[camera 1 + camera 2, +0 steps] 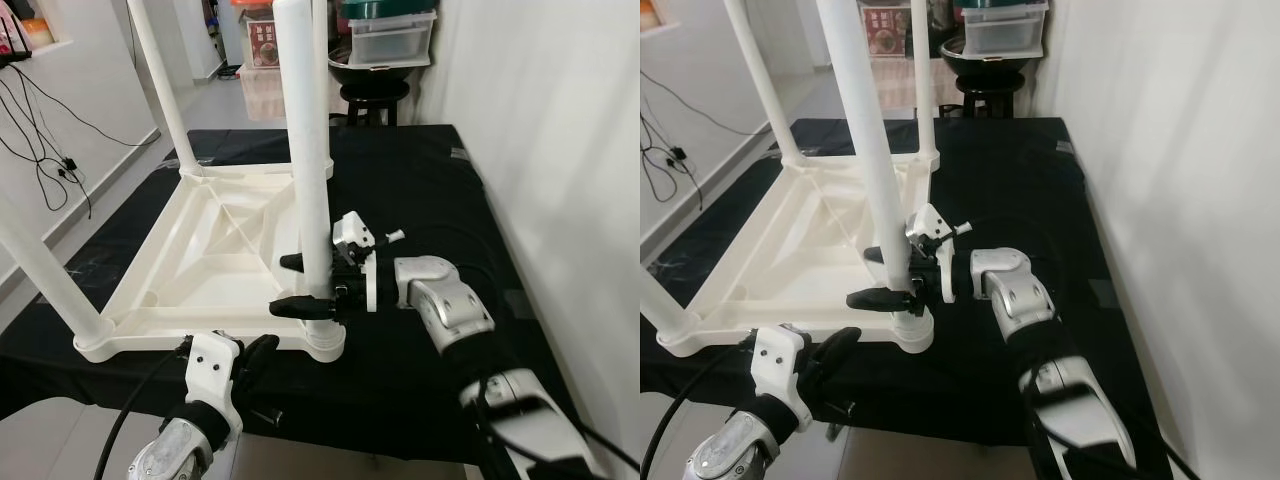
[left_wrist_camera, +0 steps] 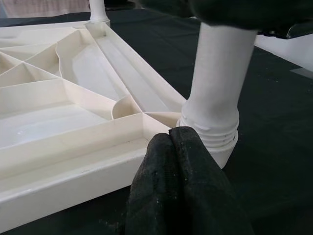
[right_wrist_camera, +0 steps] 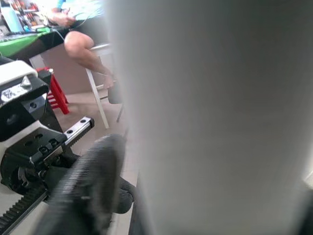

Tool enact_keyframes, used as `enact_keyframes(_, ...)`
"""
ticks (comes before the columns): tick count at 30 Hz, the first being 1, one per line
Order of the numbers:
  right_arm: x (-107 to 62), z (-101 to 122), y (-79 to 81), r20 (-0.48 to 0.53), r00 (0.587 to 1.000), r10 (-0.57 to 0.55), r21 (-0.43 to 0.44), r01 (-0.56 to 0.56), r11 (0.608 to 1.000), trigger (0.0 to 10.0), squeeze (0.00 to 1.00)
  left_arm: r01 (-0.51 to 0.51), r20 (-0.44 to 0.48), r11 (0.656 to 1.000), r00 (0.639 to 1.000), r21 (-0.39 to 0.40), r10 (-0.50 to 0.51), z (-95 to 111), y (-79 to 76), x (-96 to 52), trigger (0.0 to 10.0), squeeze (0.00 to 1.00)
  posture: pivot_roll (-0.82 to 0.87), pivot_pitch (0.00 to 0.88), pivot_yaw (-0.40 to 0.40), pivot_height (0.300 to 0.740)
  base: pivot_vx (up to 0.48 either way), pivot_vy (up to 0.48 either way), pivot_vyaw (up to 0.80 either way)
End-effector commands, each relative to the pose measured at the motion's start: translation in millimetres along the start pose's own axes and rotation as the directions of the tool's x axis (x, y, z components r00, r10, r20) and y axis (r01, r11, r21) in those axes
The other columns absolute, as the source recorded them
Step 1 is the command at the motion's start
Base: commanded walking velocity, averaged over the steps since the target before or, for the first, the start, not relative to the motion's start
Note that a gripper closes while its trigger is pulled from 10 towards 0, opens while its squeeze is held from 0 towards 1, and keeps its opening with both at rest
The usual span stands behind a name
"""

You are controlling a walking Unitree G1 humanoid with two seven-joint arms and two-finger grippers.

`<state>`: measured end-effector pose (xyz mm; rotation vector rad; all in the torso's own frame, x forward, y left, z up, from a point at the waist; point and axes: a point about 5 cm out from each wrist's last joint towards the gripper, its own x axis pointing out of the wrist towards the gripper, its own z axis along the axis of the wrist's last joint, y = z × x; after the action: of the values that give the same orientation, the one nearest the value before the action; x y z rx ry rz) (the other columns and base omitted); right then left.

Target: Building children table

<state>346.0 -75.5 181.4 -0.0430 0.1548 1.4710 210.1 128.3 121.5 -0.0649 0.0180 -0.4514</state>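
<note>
Both eye views are bright and evenly lit, with daylight coming from the doorway at the top centre of the frame and gleaming on the pale floor [image 1: 235,105] there. The black cloth [image 1: 430,200] stays matte, and the white wall [image 1: 560,150] at right reads soft grey. Focus is fairly sharp in the eye views. The left wrist view is clear but dimmer at its bottom edge. The right wrist view is heavily blurred: the white leg [image 3: 210,117] sits too close, out of focus

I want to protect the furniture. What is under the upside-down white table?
A black cloth lies under the table. What is beneath the cloth is covered.
</note>
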Motion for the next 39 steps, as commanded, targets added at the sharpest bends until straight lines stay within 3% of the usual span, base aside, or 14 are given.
enact_keyframes(1, 5.9, 1, 2.0, 0.007, 0.998, 0.059, 0.009, -0.059, 0.998, 0.0, 0.00, -0.007, -0.006, 1.000, 1.000, 0.004, 0.007, -2, 0.9, 1.1, 10.0, 0.00, 0.01, 0.000, 0.019, 0.740, 0.000, 0.000, 0.00)
enact_keyframes(12, -2.1, -10, 0.6, 0.003, 0.999, -0.033, -0.002, 0.033, 0.999, 0.0, 0.00, -0.003, -0.003, 1.000, 1.000, -0.014, 0.003, -1, -0.1, 1.5, 10.0, 0.00, 0.00, 0.000, 0.018, 0.740, 0.000, 0.000, 0.00)
enact_keyframes(13, 1.8, -21, 0.6, -0.016, 0.984, -0.176, 0.008, 0.176, 0.984, 0.0, 0.00, -0.002, -0.003, 1.000, 1.000, -0.019, 0.002, -1, -0.2, 1.1, 10.0, 0.00, 0.00, 0.005, 0.014, 0.740, 0.000, 0.000, 0.00)
enact_keyframes(14, 11.5, -38, 6.7, -0.060, 0.884, -0.464, 0.096, 0.468, 0.879, 0.0, 0.00, -0.003, -0.002, 1.000, 1.000, -0.023, 0.002, 0, 0.8, -0.3, 10.0, 0.00, -0.01, 0.023, 0.017, 0.740, 0.000, 0.000, 0.00)
enact_keyframes(15, 11.5, -38, 6.7, -0.060, 0.884, -0.464, 0.096, 0.468, 0.879, 0.0, 0.00, -0.003, -0.002, 1.000, 1.000, -0.023, 0.002, 0, 0.8, -0.3, 10.0, 0.00, -0.01, 0.023, 0.017, 0.740, 0.000, 0.000, 0.00)
enact_keyframes(16, 11.3, -50, 12.2, -0.124, 0.749, -0.650, 0.146, 0.662, 0.735, 0.0, 0.00, -0.003, -0.001, 1.000, 1.000, -0.025, 0.003, 0, 1.7, -1.3, 10.0, 0.00, -0.01, 0.027, 0.016, 0.740, 0.000, 0.000, 0.00)
enact_keyframes(18, 16.3, -55, 25.0, -0.145, 0.696, -0.703, 0.128, 0.718, 0.684, 0.0, 0.00, -0.002, -0.001, 1.000, 1.000, -0.026, 0.002, 1, 2.7, -1.7, 10.0, 0.00, -0.01, 0.029, 0.023, 0.740, 0.000, 0.000, 0.00)
enact_keyframes(27, 24.7, -52, 27.2, -0.110, 0.746, -0.656, 0.115, 0.665, 0.738, 0.0, 0.00, -0.001, -0.002, 1.000, 1.000, -0.031, 0.001, 0, 4.4, -0.4, 10.0, 0.00, -0.02, 0.017, 0.024, 0.740, 0.000, 0.000, 0.00)
enact_keyframes(28, 27.8, -49, 24.9, -0.099, 0.764, -0.637, 0.114, 0.645, 0.756, 10.0, 0.00, -0.008, 0.002, 0.999, 1.000, -0.033, 0.008, 0, 4.9, 0.0, 10.0, 0.00, -0.01, 0.012, 0.021, 0.740, 0.000, 0.000, 0.00)
enact_keyframes(29, 31.2, -44, 23.4, -0.085, 0.791, -0.606, 0.113, 0.612, 0.783, 10.0, 0.33, -0.016, 0.005, 0.999, 1.000, -0.033, 0.016, 0, 5.2, 0.8, 10.0, 0.00, -0.01, 0.007, 0.021, 0.740, 0.000, 0.000, 0.00)
enact_keyframes(30, 31.2, -44, 23.4, -0.085, 0.791, -0.606, 0.113, 0.612, 0.783, 10.0, 0.33, -0.016, 0.005, 0.999, 1.000, -0.033, 0.016, 0, 5.2, 0.8, 10.0, 0.00, -0.01, 0.007, 0.021, 0.740, 0.000, 0.000, 0.00)
enact_keyframes(31, 35.1, -36, 22.8, -0.056, 0.831, -0.553, 0.115, 0.555, 0.824, 10.0, 1.00, -0.020, 0.007, 0.999, 1.000, -0.034, 0.020, 1, 5.4, 1.3, 10.0, 0.00, -0.01, 0.007, 0.021, 0.740, 0.000, 0.000, 0.00)
enact_keyframes(34, 38.1, -17, 20.0, 0.023, 0.914, -0.405, 0.096, 0.401, 0.911, 10.0, 1.00, -0.017, 0.007, 0.999, 1.000, -0.041, 0.018, 0, 5.2, 2.7, 10.0, 0.00, -0.01, 0.000, 0.023, 0.740, 0.000, 0.000, 0.00)
enact_keyframes(39, 35.7, -4, 27.3, 0.042, 0.957, -0.286, 0.048, 0.284, 0.958, 10.0, 0.98, -0.013, 0.006, 0.999, 1.000, -0.046, 0.013, -1, 5.1, 3.7, 10.0, 0.00, -0.01, 0.000, 0.023, 0.740, 0.000, 0.000, 0.00)
